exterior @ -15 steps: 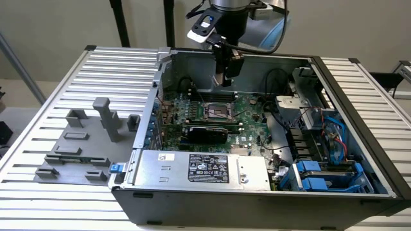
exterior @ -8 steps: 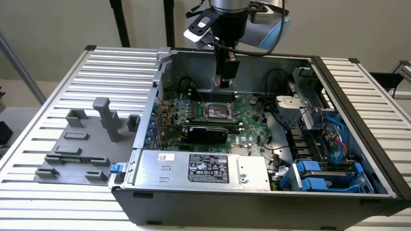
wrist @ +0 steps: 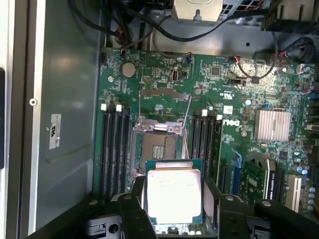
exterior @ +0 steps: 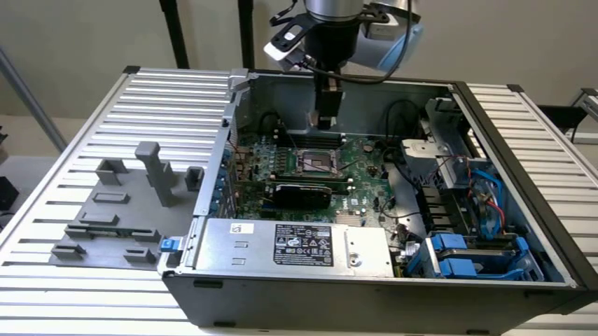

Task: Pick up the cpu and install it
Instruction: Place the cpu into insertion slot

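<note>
The cpu [wrist: 173, 196] hides part of the socket [wrist: 160, 144], and its own side edges slip behind the fingers [wrist: 130, 211] of the gripper [wrist: 172, 191] clamped on it; glare washes out the print on its lid. In the exterior view the arm [exterior: 329, 35] is cut off at the top edge, and the power supply label [exterior: 304, 246] is too small to read

Open computer case [exterior: 374, 297], green motherboard [wrist: 164, 74], grey fixture blocks [exterior: 154, 171], slatted table [exterior: 168, 91].
</note>
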Motion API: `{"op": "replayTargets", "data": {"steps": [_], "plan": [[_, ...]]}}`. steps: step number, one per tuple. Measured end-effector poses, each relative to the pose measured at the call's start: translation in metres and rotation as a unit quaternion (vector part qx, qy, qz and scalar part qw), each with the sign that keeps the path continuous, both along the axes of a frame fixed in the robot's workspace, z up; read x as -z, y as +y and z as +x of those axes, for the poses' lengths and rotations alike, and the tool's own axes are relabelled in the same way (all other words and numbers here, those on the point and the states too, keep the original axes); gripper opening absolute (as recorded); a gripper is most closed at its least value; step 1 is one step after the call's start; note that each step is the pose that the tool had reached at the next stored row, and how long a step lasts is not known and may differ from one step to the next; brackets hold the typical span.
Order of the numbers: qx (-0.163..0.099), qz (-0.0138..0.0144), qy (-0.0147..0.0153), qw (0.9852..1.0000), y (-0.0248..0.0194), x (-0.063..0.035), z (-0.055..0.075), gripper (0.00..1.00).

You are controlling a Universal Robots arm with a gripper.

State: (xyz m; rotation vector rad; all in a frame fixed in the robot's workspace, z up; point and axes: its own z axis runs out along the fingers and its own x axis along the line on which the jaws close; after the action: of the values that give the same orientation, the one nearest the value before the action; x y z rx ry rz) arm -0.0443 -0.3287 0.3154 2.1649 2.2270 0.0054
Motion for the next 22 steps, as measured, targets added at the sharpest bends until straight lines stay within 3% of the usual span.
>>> {"op": "replayTargets", "data": {"steps": [6, 22], "plan": [[0.013, -0.0001, 0.0001, 0.9999, -0.0002, 0.0069, -0.003, 0.55], [0.018, 0.0, 0.0001, 0.9998, -0.0002, 0.0361, -0.005, 0.55]]}}
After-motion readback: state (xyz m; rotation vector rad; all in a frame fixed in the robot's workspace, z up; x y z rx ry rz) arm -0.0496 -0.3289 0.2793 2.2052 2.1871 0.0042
